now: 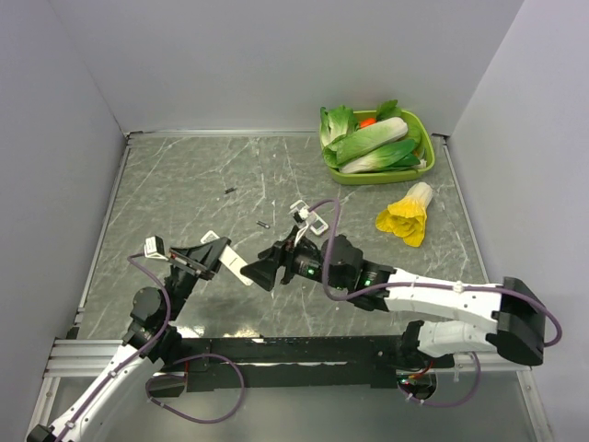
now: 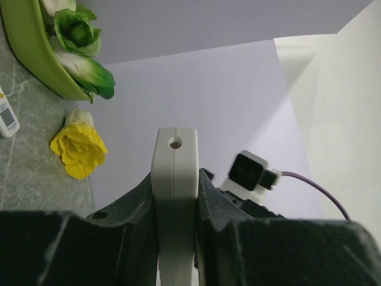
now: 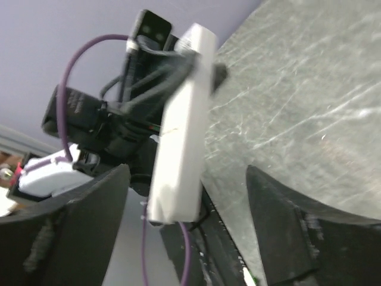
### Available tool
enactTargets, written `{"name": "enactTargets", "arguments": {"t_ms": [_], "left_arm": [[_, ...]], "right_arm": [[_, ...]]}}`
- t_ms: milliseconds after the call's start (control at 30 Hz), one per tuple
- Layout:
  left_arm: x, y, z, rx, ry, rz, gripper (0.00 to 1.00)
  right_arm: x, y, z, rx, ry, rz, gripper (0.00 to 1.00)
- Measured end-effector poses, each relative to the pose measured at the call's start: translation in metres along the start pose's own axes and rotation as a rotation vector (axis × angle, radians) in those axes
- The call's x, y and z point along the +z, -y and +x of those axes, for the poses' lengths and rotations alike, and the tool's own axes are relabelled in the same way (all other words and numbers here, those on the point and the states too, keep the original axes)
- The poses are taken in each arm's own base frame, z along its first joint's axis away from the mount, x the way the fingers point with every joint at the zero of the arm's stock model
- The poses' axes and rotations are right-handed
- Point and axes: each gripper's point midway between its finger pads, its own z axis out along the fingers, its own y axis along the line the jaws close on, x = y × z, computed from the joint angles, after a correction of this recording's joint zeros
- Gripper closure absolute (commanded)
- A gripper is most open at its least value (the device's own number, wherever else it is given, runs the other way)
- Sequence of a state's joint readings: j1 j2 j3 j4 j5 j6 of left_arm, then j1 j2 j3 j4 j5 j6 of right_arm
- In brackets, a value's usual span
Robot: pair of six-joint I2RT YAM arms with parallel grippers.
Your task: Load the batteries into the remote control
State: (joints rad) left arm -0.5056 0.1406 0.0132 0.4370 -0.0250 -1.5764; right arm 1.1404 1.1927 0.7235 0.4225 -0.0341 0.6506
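The left jaws are clamped on the remote control [image 2: 174, 179], holding it clear of the desk [image 1: 184, 175] with one end projecting toward the right arm. Treat the remote control as a light, rigid, smooth plastic shell that may slip or pivot; grip it near mid-length, leaving the rear compartment accessible. The right jaws stand wide open just beside its free end, holding nothing; two small dark batteries lie on the desk.
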Motion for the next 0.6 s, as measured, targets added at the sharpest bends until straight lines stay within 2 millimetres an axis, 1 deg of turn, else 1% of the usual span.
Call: {"name": "enactTargets", "arguments": {"t_ms": [100, 167, 233, 300, 400, 533, 600], "left_arm": [[0.000, -0.005, 0.000, 0.004, -0.001, -0.019, 0.98], [0.001, -0.011, 0.000, 0.013, -0.002, -0.040, 0.98], [0.001, -0.020, 0.001, 0.023, -0.006, -0.075, 0.98], [0.001, -0.030, 0.003, 0.034, -0.016, -0.113, 0.98], [0.001, -0.042, 0.008, 0.042, -0.048, -0.158, 0.98], [0.001, -0.052, 0.017, 0.042, -0.103, -0.204, 0.98], [0.001, -0.053, 0.022, 0.047, -0.133, -0.217, 0.98]], "right_arm": [[-0.009, -0.018, -0.023, -0.117, 0.016, -0.040, 0.10], [-0.019, -0.033, -0.038, -0.233, 0.025, -0.085, 0.10], [-0.029, -0.046, -0.047, -0.369, 0.014, -0.136, 0.10], [-0.037, -0.054, -0.051, -0.510, -0.010, -0.183, 0.10], [-0.044, -0.051, -0.042, -0.696, -0.076, -0.227, 0.10], [-0.051, -0.029, -0.013, -0.919, -0.219, -0.266, 0.10], [-0.053, -0.019, -0.002, -1.004, -0.276, -0.287, 0.12]]}}
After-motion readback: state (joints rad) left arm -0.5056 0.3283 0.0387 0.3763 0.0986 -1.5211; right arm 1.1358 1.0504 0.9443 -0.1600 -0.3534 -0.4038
